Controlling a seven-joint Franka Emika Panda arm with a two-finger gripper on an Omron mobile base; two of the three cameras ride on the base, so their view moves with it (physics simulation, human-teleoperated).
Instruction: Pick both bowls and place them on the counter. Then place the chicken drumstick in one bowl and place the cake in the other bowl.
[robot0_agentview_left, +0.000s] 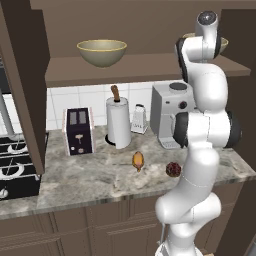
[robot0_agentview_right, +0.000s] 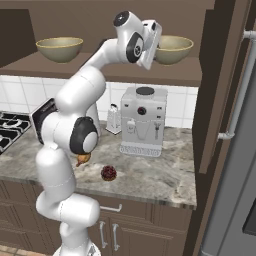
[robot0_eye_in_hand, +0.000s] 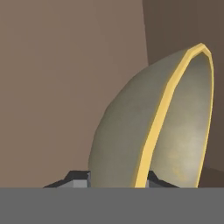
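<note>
Two olive-beige bowls with yellowish rims stand on the dark wooden shelf (robot0_agentview_left: 125, 67): the left bowl (robot0_agentview_left: 102, 52) (robot0_agentview_right: 59, 48) and the right bowl (robot0_agentview_right: 175, 49) (robot0_eye_in_hand: 175, 122). My gripper (robot0_agentview_right: 158, 49) (robot0_eye_in_hand: 118, 179) is raised to the shelf and open around the right bowl's near rim, one fingertip (robot0_eye_in_hand: 78, 178) outside the wall and one inside. On the counter (robot0_agentview_left: 90, 175) (robot0_agentview_right: 150, 175) lie the orange-brown chicken drumstick (robot0_agentview_left: 138, 160) (robot0_agentview_right: 83, 159) and, to its right, the dark red-brown cake (robot0_agentview_left: 173, 169) (robot0_agentview_right: 108, 173).
A toaster (robot0_agentview_left: 78, 131), paper towel roll (robot0_agentview_left: 118, 121), grater (robot0_agentview_left: 139, 119) and coffee machine (robot0_agentview_left: 170, 112) (robot0_agentview_right: 144, 120) line the counter's back. A stove (robot0_agentview_left: 12, 165) lies to the left, and a fridge (robot0_agentview_right: 235, 150) to the right.
</note>
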